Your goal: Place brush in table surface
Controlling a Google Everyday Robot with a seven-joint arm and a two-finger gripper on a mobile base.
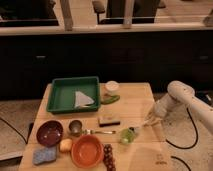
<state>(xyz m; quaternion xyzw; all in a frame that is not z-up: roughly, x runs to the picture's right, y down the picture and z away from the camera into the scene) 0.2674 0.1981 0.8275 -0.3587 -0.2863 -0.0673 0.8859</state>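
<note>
My gripper (151, 119) is at the end of the white arm (181, 96), which reaches in from the right and hangs low over the right side of the wooden table surface (137, 105). A slim whitish piece that looks like the brush (144, 123) slants down-left from the gripper toward the tabletop. Its dark head does not show clearly. I cannot tell whether it touches the wood. A dark logo mark (160, 161) sits near the table's front right corner.
A green tray (57, 95) with a white cloth (82, 98) stands at the back left. A tan block (109, 120), a fork (100, 132), a green object (127, 135), a metal cup (75, 127), a maroon bowl (49, 132), an orange bowl (87, 150), a blue sponge (44, 155) and grapes (108, 155) lie on the table.
</note>
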